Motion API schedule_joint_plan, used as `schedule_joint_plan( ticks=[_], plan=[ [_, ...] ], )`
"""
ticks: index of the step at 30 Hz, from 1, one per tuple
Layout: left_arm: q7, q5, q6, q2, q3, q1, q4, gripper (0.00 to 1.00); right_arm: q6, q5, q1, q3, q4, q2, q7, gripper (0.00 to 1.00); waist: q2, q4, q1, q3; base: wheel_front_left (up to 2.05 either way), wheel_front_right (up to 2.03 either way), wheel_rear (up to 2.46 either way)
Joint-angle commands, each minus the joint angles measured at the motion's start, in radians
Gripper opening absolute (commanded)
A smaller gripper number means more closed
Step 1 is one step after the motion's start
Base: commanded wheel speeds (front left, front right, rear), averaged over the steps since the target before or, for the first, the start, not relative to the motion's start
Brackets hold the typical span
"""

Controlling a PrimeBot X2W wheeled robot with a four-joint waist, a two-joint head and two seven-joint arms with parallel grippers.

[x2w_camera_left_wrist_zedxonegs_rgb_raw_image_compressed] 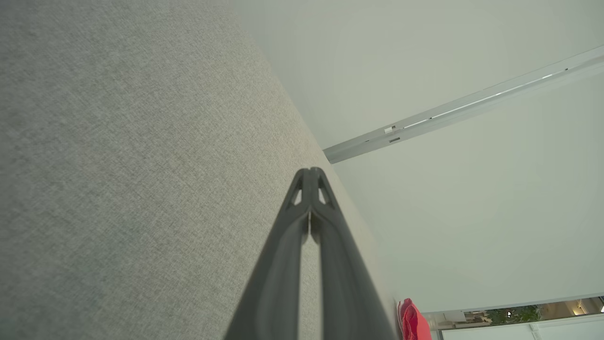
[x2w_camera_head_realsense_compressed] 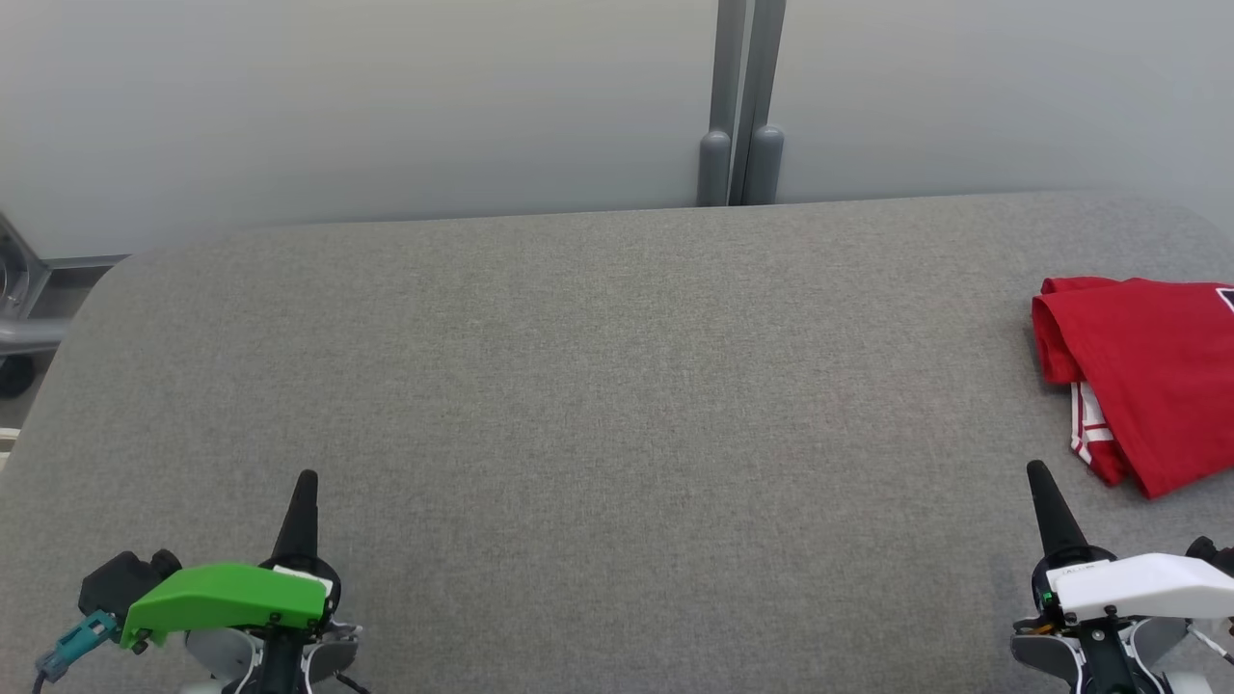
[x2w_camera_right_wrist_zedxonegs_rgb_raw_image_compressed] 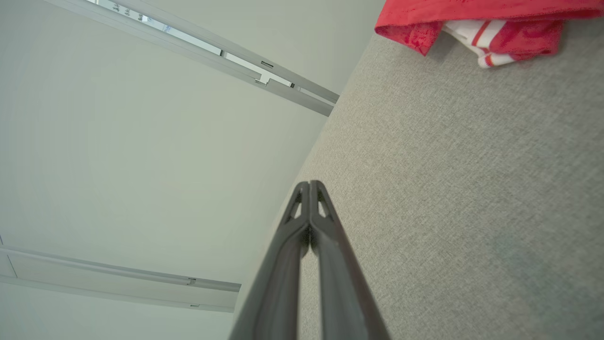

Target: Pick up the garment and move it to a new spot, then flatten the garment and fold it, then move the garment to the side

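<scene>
Currently, the red garment [x2w_camera_head_realsense_compressed: 1147,376] lies folded on the grey tabletop [x2w_camera_head_realsense_compressed: 617,386], ahead of the right gripper's [x2w_camera_head_realsense_compressed: 1039,474] fingers and slightly to their right, near but not touching them. A white layer with red stripes shows beneath its nearer edge. The right fingers are pressed together tip to tip and hold nothing. The left gripper's [x2w_camera_head_realsense_compressed: 307,480] fingers are likewise pressed together and empty, and the garment is well apart from them, far off to their right. Bare tabletop lies directly ahead of both sets of fingers. Beyond the far edge stands a pale wall panel [x2w_camera_head_realsense_compressed: 366,106] with a grey post [x2w_camera_head_realsense_compressed: 742,106].
</scene>
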Motion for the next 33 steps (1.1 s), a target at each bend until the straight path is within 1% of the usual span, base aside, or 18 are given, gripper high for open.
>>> schedule_joint_plan(
  ticks=[1, 9, 33],
  plan=[
    [0.005, -0.024, -0.007, 0.000, 0.006, -0.027, -0.009, 0.00, 0.000, 0.026, -0.015, -0.004, -0.013, -0.007, 0.004, 0.00, 0.0000, -0.001, 0.0000, 0.001, 0.00, 0.00, 0.00],
    [0.030, -0.104, -0.014, -0.006, 0.016, -0.043, -0.009, 0.00, 0.000, 0.114, -0.020, -0.010, -0.015, -0.008, 0.014, 0.00, 0.0000, -0.006, 0.0000, 0.004, 0.00, 0.00, 0.00],
    [0.084, -0.283, -0.028, -0.017, 0.037, -0.079, -0.007, 0.00, 0.000, 0.309, -0.029, -0.023, -0.020, -0.009, 0.038, 0.00, 0.0000, -0.019, 0.0000, 0.014, 0.00, 0.00, 0.00]
  ],
)
